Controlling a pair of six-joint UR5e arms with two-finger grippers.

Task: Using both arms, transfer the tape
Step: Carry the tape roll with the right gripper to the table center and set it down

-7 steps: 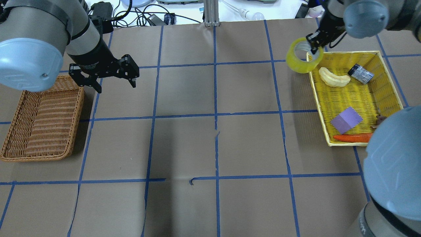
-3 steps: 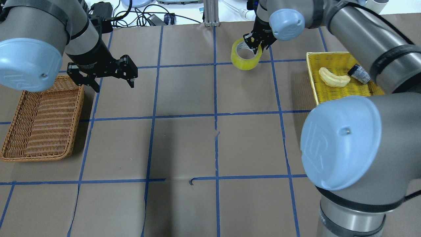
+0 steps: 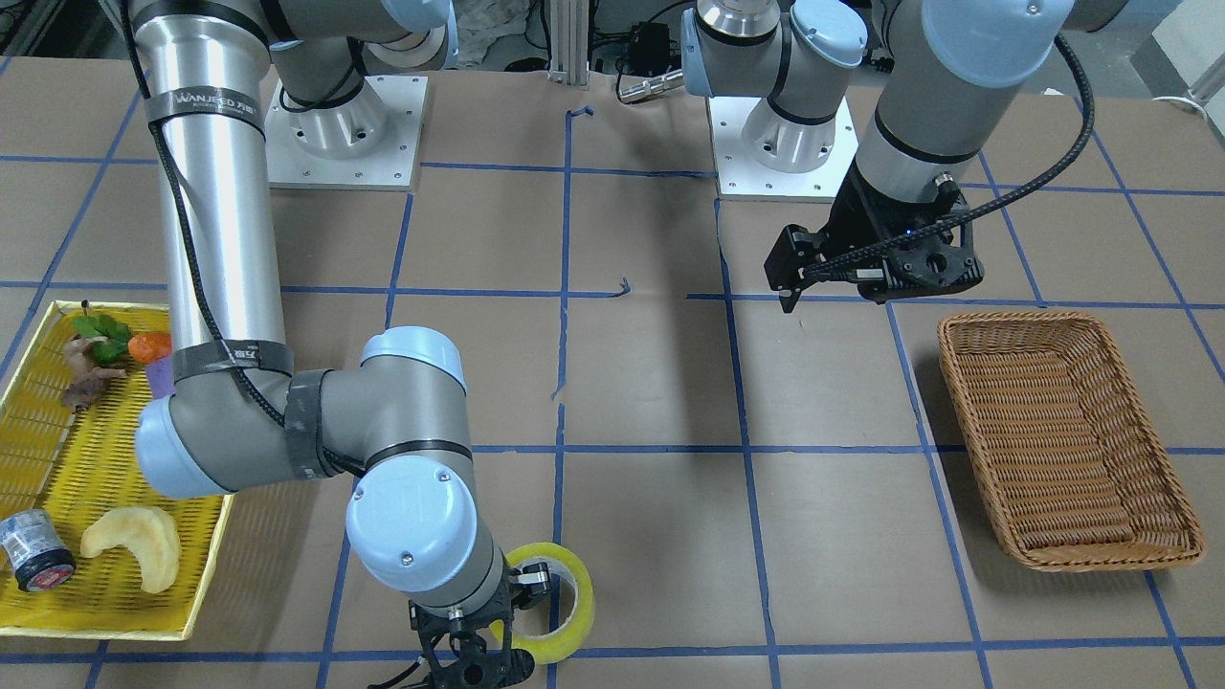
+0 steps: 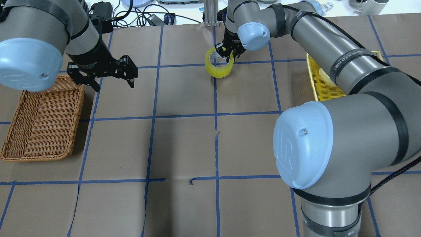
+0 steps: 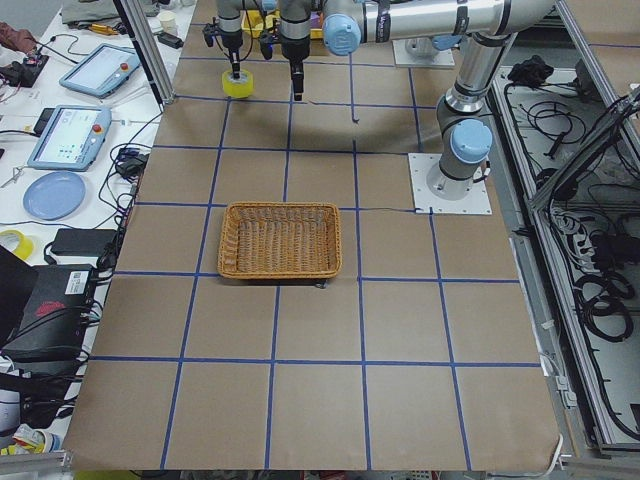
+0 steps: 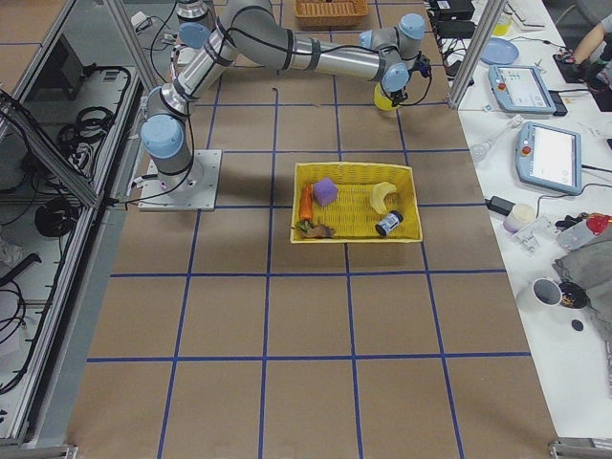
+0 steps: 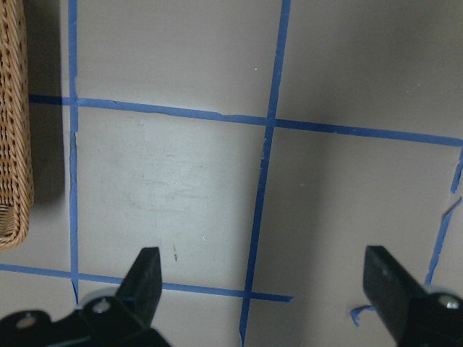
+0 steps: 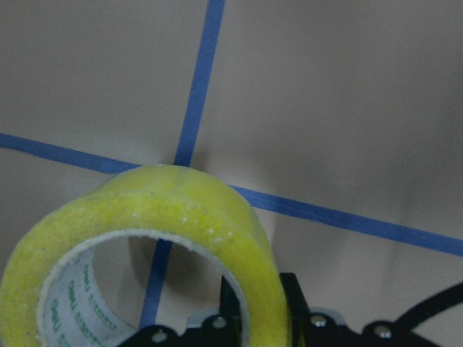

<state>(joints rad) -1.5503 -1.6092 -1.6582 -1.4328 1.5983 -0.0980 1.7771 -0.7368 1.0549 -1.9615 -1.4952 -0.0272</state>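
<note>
The yellow tape (image 4: 219, 66) hangs tilted from my right gripper (image 4: 227, 54), which is shut on the ring's wall, one finger inside the core. It is low over the crossing of blue lines at the table's far middle. It also shows in the front view (image 3: 565, 603), the right wrist view (image 8: 181, 210) and the left side view (image 5: 237, 84). My left gripper (image 4: 115, 86) is open and empty, hovering beside the wicker basket (image 4: 76, 121). The left wrist view shows its fingers (image 7: 145, 278) spread over bare table.
The empty wicker basket (image 3: 957, 383) sits on the robot's left. A yellow basket (image 3: 57, 469) on its right holds a dark cylinder with a red end (image 3: 33, 560), a pale curved piece (image 3: 134, 555), a carrot (image 6: 306, 201) and a purple block (image 6: 325, 190).
My right arm has carried the tape from beside the yellow basket leftwards to the table's far middle and lowered it. The left gripper has barely moved.
</note>
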